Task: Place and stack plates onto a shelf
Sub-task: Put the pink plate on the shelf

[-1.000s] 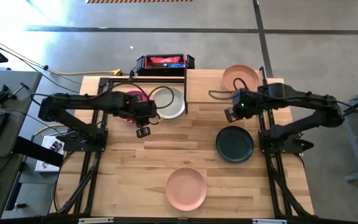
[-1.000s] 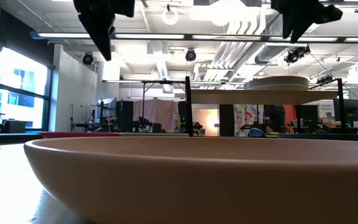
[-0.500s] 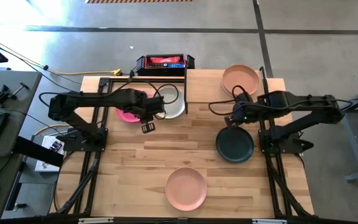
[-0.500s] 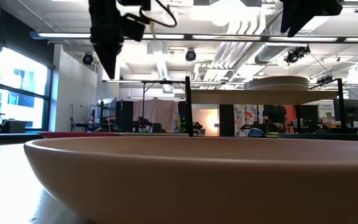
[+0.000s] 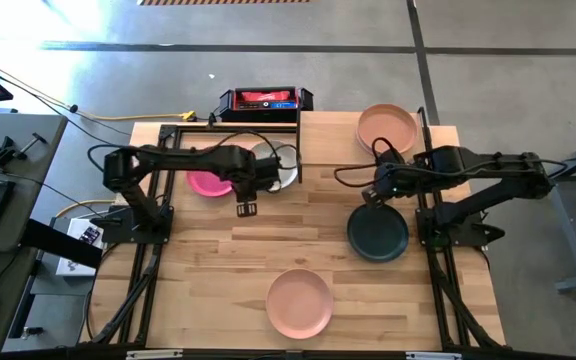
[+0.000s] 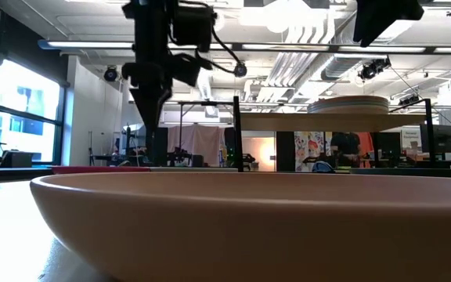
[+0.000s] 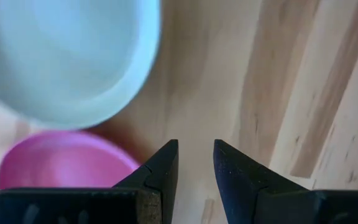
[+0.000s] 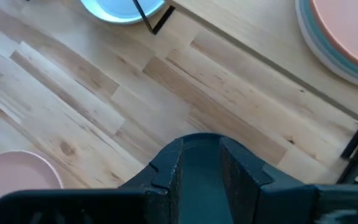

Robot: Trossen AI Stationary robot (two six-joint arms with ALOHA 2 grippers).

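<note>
My left gripper [image 5: 247, 209] [image 7: 196, 155] hangs open with a narrow gap above bare table, just near of the magenta plate [image 5: 204, 184] [image 7: 61, 162] and the light grey plate [image 5: 284, 176] [image 7: 67, 56], which lie flat side by side. My right gripper [image 5: 372, 198] [image 8: 199, 168] is open and points down over the far rim of the dark teal plate [image 5: 378, 235] [image 8: 199, 149]; the low view shows it high up [image 6: 382, 23]. The shelf [image 5: 328, 140] [image 8: 247, 50] carries a stack of plates with a peach one on top [image 5: 386, 127] [image 8: 347, 31]. Another peach plate [image 5: 300, 303] lies near the table's near edge.
A thin black metal frame [image 5: 298, 150] stands around the magenta and light grey plates, under my left arm. A red-and-black box [image 5: 265, 100] sits at the far edge. Bare wood lies between the teal plate and the near peach plate [image 6: 225, 219], which fills the low view's foreground.
My left gripper has moved toward the table's right and come down, from beside the magenta plate to a spot near of the light grey plate. My right gripper stayed over the teal plate's far rim. No plate has moved.
</note>
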